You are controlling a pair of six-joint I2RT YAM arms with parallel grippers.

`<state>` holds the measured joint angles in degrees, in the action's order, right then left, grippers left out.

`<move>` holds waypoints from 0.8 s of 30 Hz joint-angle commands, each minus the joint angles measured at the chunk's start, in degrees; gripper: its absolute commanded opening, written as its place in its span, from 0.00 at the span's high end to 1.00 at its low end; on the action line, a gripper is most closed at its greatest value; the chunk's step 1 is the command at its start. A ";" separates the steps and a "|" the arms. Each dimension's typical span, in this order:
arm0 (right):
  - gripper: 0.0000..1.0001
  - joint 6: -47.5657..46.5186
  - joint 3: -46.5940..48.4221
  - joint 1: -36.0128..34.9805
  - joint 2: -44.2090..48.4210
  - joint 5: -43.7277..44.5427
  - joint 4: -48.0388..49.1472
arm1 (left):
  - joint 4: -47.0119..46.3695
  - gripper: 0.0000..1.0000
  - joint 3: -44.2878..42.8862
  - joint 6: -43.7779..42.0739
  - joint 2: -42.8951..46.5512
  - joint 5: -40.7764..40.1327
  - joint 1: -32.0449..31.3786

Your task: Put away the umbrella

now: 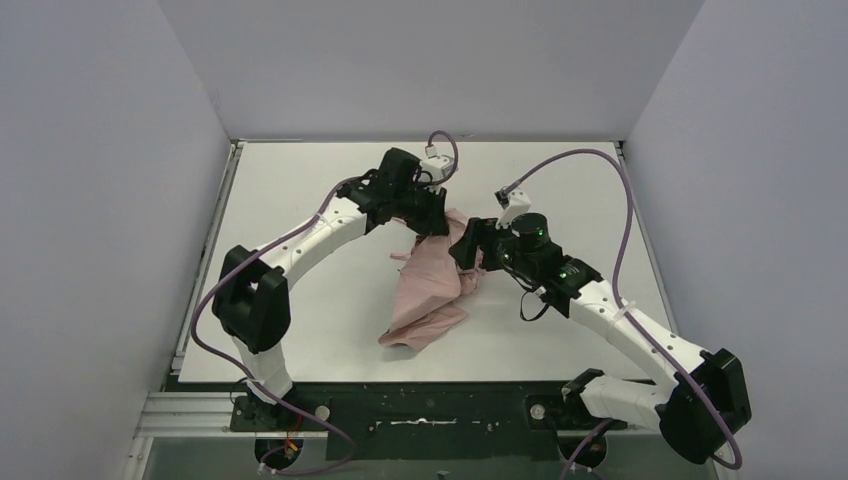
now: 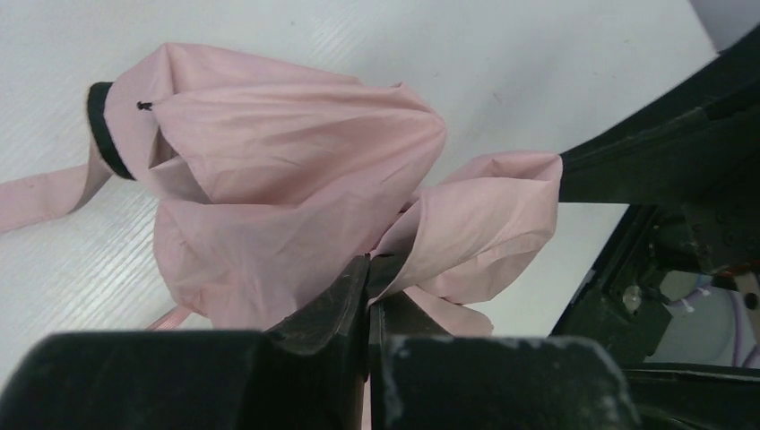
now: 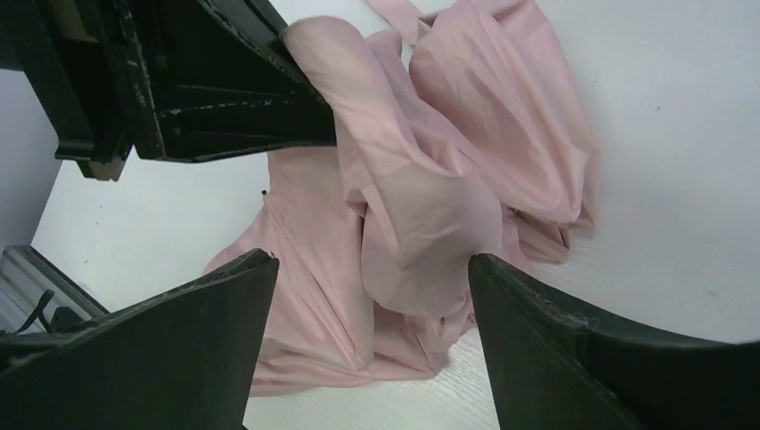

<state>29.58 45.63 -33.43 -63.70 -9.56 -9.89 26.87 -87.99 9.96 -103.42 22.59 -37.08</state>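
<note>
The umbrella point(image 1: 430, 290) lies crumpled in the middle of the white table, pale pink fabric in loose folds. My left gripper point(image 1: 432, 222) is at its far end, shut on a fold of the fabric point(image 2: 466, 224), holding it well above the table. In the left wrist view the gripper point(image 2: 370, 262) has its jaws pressed together with fabric between them; a black band point(image 2: 103, 130) and pink strap point(image 2: 40, 197) show at left. My right gripper point(image 1: 468, 250) hovers open over the fabric's right side. In the right wrist view it point(image 3: 372, 264) straddles the pink folds point(image 3: 430, 197) without touching. Shaft and handle are hidden.
The white table point(image 1: 300, 190) is bounded by grey walls on the left, back and right. A metal rail point(image 1: 200, 410) runs along the near edge by the arm bases. In the right wrist view the left gripper's black body point(image 3: 179, 81) is close at upper left.
</note>
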 commanded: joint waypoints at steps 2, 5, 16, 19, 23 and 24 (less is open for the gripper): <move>0.18 -6.41 5.91 -0.01 -2.29 0.75 7.91 | -6.81 1.00 -0.03 2.08 4.83 10.08 1.68; 0.13 -12.35 9.76 0.27 -4.24 0.46 3.77 | -7.96 1.00 0.24 1.77 5.61 13.86 2.16; 0.12 -27.33 16.55 1.48 -8.14 -4.07 -4.26 | -9.36 1.00 1.50 -0.23 8.19 22.34 2.71; 0.25 -28.77 17.58 1.89 -9.10 -5.35 -5.50 | -8.79 1.00 1.46 -0.72 8.57 22.65 2.85; 0.49 -27.74 17.49 2.63 -9.85 -8.11 -4.34 | -8.59 1.00 1.78 -0.60 8.96 22.03 3.13; 0.55 -27.17 17.36 2.80 -10.03 -8.52 -3.74 | -8.79 1.00 1.98 -0.37 9.09 21.81 3.22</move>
<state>3.42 60.60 -31.68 -73.30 -15.62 -16.05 20.73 -86.32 10.15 -98.43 41.21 -34.35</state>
